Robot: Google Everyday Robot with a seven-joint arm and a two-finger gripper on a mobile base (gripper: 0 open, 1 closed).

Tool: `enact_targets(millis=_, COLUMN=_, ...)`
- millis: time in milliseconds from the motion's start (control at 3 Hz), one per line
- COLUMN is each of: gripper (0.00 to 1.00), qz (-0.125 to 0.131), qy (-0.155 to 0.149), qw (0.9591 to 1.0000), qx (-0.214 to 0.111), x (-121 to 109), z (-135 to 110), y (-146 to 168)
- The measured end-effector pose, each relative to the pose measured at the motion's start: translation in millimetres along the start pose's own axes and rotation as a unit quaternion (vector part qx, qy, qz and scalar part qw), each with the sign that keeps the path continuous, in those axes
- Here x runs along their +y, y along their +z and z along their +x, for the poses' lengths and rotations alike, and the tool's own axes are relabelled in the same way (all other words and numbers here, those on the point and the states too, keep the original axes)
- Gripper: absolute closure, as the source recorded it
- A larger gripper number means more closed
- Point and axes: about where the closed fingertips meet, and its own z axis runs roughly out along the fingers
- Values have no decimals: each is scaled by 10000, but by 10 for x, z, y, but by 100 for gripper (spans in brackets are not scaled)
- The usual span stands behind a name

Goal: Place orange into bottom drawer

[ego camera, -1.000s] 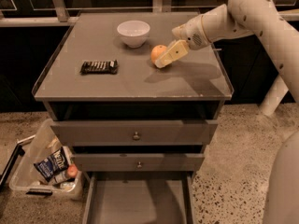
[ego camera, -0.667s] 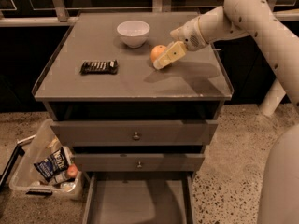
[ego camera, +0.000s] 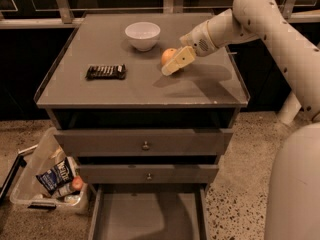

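The orange (ego camera: 168,55) sits on the grey cabinet top (ego camera: 125,91), just right of the white bowl. My gripper (ego camera: 176,64) reaches in from the right and lies low against the orange's front right side, partly covering it. The bottom drawer (ego camera: 147,219) is pulled open at the cabinet's foot, and its flat grey floor is bare.
A white bowl (ego camera: 142,35) stands at the back of the top. A black snack bar (ego camera: 105,72) lies at the left. Two shut drawer fronts with knobs (ego camera: 145,145) sit above the open drawer. A clear bin of packets (ego camera: 47,184) stands on the floor at the left.
The arm has shifted slightly to the left. The gripper stays at the orange, and the orange has barely moved.
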Motion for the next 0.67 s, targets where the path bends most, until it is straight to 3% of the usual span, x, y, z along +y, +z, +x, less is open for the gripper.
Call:
enact_targets(millis=333, gripper=0, qz=-65, qy=64, qw=9999, qx=82, x=-8, z=27, y=43)
enact_targets(millis=667, gripper=19, qz=-65, qy=64, qw=9999, qx=82, x=-8, z=27, y=43)
